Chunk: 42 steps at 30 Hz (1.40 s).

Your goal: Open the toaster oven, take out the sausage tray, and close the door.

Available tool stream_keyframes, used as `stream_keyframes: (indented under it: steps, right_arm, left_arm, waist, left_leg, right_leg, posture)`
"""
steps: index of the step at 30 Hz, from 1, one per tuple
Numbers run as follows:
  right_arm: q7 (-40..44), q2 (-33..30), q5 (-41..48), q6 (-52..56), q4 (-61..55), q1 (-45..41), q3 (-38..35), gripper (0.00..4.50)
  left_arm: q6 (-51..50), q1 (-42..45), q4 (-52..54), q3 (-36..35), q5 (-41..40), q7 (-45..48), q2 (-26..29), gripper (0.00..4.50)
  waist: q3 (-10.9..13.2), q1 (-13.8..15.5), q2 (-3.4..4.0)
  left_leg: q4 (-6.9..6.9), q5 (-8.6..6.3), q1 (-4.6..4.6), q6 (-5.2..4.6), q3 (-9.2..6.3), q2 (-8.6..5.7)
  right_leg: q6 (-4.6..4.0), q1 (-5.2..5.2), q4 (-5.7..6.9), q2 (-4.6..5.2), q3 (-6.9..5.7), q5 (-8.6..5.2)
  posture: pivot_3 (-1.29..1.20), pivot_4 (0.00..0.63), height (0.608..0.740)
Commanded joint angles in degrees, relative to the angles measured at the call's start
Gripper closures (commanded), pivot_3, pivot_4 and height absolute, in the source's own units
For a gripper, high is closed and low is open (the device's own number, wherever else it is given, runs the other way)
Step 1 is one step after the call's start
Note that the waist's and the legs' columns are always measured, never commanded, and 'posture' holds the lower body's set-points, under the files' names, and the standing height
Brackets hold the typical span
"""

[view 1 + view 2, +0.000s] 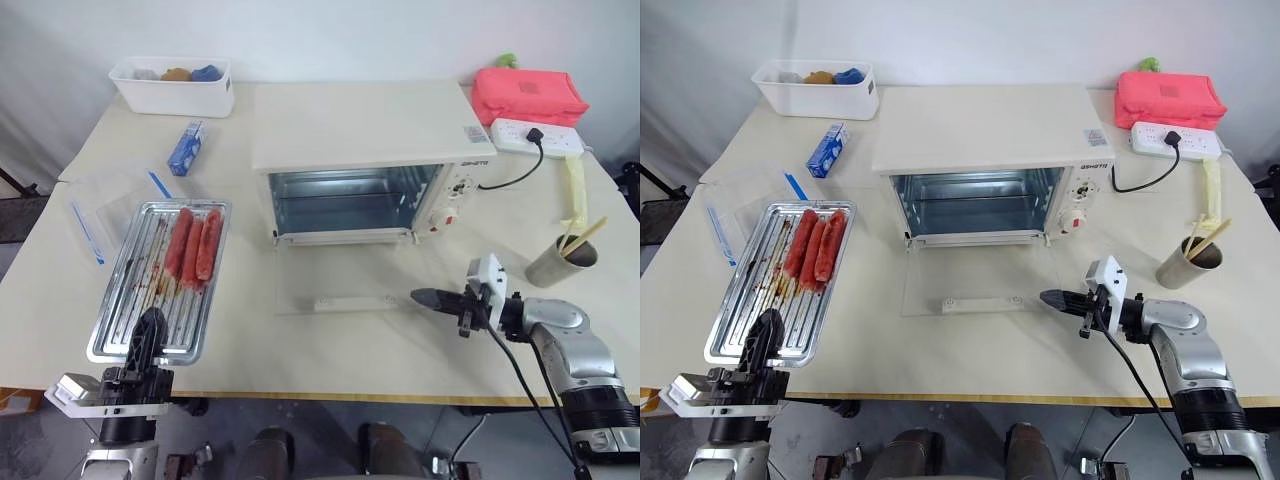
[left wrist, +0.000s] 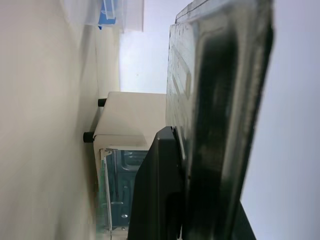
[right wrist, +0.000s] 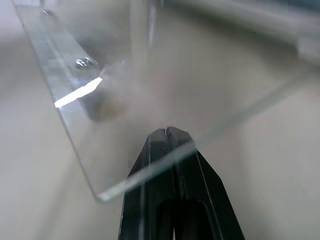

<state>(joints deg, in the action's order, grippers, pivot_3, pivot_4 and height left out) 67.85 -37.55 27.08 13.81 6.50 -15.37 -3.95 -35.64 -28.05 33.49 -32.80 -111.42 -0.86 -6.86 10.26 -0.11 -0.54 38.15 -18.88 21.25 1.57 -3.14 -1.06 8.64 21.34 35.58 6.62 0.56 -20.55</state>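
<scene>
The cream-white toaster oven (image 1: 370, 130) stands mid-table with its cavity bare. Its glass door (image 1: 340, 280) lies folded flat on the table, the bar handle (image 1: 350, 302) towards me. To the oven's left the ribbed metal sausage tray (image 1: 130, 310) is held above the table, with three red sausages (image 1: 193, 245) at its far end. My left gripper (image 1: 150, 325) is shut on the tray's near rim; the rim (image 2: 220, 100) runs along one finger (image 2: 160, 190). My right gripper (image 1: 418, 296) is shut and holds nothing. Its tips (image 3: 167, 131) sit at the door's near right corner, under the glass edge.
At the back left stands a white bin (image 1: 172, 85), with a blue carton (image 1: 186, 147) and a clear plastic box with blue trim (image 1: 105, 205) in front of it. A red pouch (image 1: 527, 95), a power strip (image 1: 535, 135) and a metal cup with chopsticks (image 1: 560, 262) are at the right.
</scene>
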Motion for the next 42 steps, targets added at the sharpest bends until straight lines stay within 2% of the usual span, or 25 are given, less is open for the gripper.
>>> stream_keyframes:
  steps: [1, 6, 13, 15, 19, 23, 25, 27, 29, 31, 34, 37, 42]
  right_arm:
    - [-0.8, -1.8, 5.6, 5.6, -7.2, 1.0, -4.1, 4.47]
    - [-4.3, -2.3, 12.0, 12.3, -13.6, -0.3, -8.6, 4.47]
    - [-13.8, 2.5, 20.2, 19.3, -14.0, -10.9, -12.1, 4.47]
    - [-14.6, 2.6, 21.6, 20.4, -15.2, -11.7, -12.6, 4.47]
    - [-12.0, 0.0, 20.2, 19.1, -19.1, -7.3, -12.2, 4.47]
    - [-9.8, -3.7, 16.3, 15.3, -22.0, 0.7, -13.9, 4.47]
    - [-9.2, -4.5, 15.8, 14.3, -22.0, 2.5, -14.6, 4.08]
    - [-5.4, -7.2, 11.1, 8.9, -22.3, 9.8, -16.8, 3.59]
    - [-3.6, -8.6, 8.2, 5.0, -22.8, 17.9, -21.0, 2.89]
    - [-3.6, -8.5, 7.8, 3.3, -23.9, 22.4, -23.5, 2.25]
    - [-3.6, -7.9, 7.2, 1.4, -26.8, 27.7, -25.7, 1.2]
    - [-4.4, -6.1, 6.9, 0.3, -30.1, 35.0, -29.7, 0.14]
    - [-6.3, -2.9, 6.8, -1.0, -33.9, 42.6, -33.2, 0.03]
  left_arm:
    - [-1.8, -0.6, -0.3, -3.2, -1.6, 3.3, 0.7, 4.5]
    - [-6.3, -1.5, -3.1, -5.8, -1.6, 7.0, 1.7, 4.5]
    - [-15.3, -2.7, -8.5, -7.9, -1.6, 14.2, 7.1, 4.5]
    - [-19.0, -3.4, -11.0, -7.9, -1.6, 16.7, 10.3, 4.5]
    - [-24.1, -2.9, -15.4, -8.4, -1.6, 19.8, 15.1, 4.5]
    - [-29.6, -2.6, -19.2, -5.5, -1.6, 22.4, 21.9, 4.5]
    - [-30.8, -2.5, -20.0, -4.7, -1.6, 23.3, 24.0, 4.5]
    - [-32.4, 0.4, -21.6, -2.7, -1.6, 23.0, 27.6, 4.5]
    - [-34.3, 4.8, -23.6, 1.0, -1.6, 21.3, 32.9, 4.5]
    - [-35.9, 7.7, -25.3, 3.3, -1.6, 21.6, 36.3, 4.5]
    - [-37.1, 12.2, -27.7, 5.6, -1.6, 21.0, 38.8, 4.5]
    - [-39.4, 21.9, -32.4, 10.6, -1.6, 18.3, 41.7, 4.5]
    - [-43.8, 34.0, -41.4, 18.7, -1.6, 14.1, 45.6, 4.5]
  waist:
    - [0.0, 0.1, 0.0]
    - [0.0, 0.1, -0.03]
    - [0.0, 0.0, -0.03]
    - [0.0, 0.2, -0.03]
    - [0.0, 0.5, -0.02]
    - [0.0, 0.7, -0.02]
    - [0.0, 0.4, 0.0]
    - [0.0, 0.1, 0.02]
    - [0.0, 1.3, 0.05]
    - [0.0, 1.3, 0.11]
    - [-0.1, 0.6, 0.26]
    - [-0.1, 0.2, 0.3]
    - [-0.1, 0.1, 0.32]
  left_leg:
    - [0.0, -0.01, 0.01, 0.0, 0.0, 0.0]
    - [0.0, -0.03, 0.01, -0.03, -0.01, -0.01]
    - [-0.04, -0.04, 0.01, -0.02, -0.02, 0.06]
    - [-0.08, -0.04, 0.04, -0.01, -0.02, 0.12]
    - [-0.11, -0.06, 0.17, -0.05, -0.17, 0.22]
    - [-0.1, -0.1, 0.18, -0.11, -0.14, 0.18]
    - [-0.09, -0.09, 0.16, -0.11, -0.08, 0.18]
    - [-0.09, -0.08, 0.08, -0.12, 0.0, 0.21]
    - [-0.11, -0.08, 0.04, -0.11, -0.09, 0.06]
    - [-0.14, -0.05, 0.04, -0.04, -0.25, 0.02]
    - [-0.14, -0.04, -0.02, -0.05, -0.08, -0.01]
    - [-0.16, -0.04, -0.09, -0.04, -0.06, 0.0]
    - [-0.17, 0.0, -0.08, 0.03, -0.12, -0.01]
  right_leg:
    - [0.0, 0.0, -0.01, 0.0, 0.0, 0.0]
    - [0.0, 0.0, -0.02, 0.0, -0.01, 0.0]
    - [-0.05, 0.05, -0.01, -0.02, -0.02, 0.01]
    - [-0.05, 0.11, -0.02, 0.0, -0.02, 0.01]
    - [-0.07, 0.14, -0.06, 0.06, -0.1, 0.0]
    - [-0.08, 0.14, -0.11, 0.06, -0.09, -0.01]
    - [-0.08, 0.13, -0.08, 0.07, -0.06, -0.01]
    - [-0.08, 0.12, -0.03, 0.07, 0.02, -0.01]
    - [-0.11, 0.04, -0.02, 0.04, -0.07, -0.02]
    - [-0.18, 0.04, 0.04, -0.04, -0.1, -0.06]
    - [-0.17, 0.07, 0.12, 0.01, 0.03, -0.05]
    - [-0.17, 0.06, 0.23, 0.0, 0.04, -0.05]
    - [-0.17, 0.12, 0.32, -0.01, 0.0, -0.05]
  posture:
    - [0.0, 0.15, 0.74]
    - [0.0, 0.15, 0.74]
    - [0.0, 0.15, 0.74]
    - [0.0, 0.15, 0.74]
    - [0.0, 0.15, 0.74]
    - [0.0, 0.15, 0.74]
    - [0.0, 0.15, 0.74]
    - [0.0, 0.15, 0.74]
    - [0.0, 0.15, 0.74]
    - [0.0, 0.15, 0.74]
    - [0.0, 0.15, 0.74]
    - [0.0, 0.15, 0.74]
    - [0.0, 0.15, 0.74]
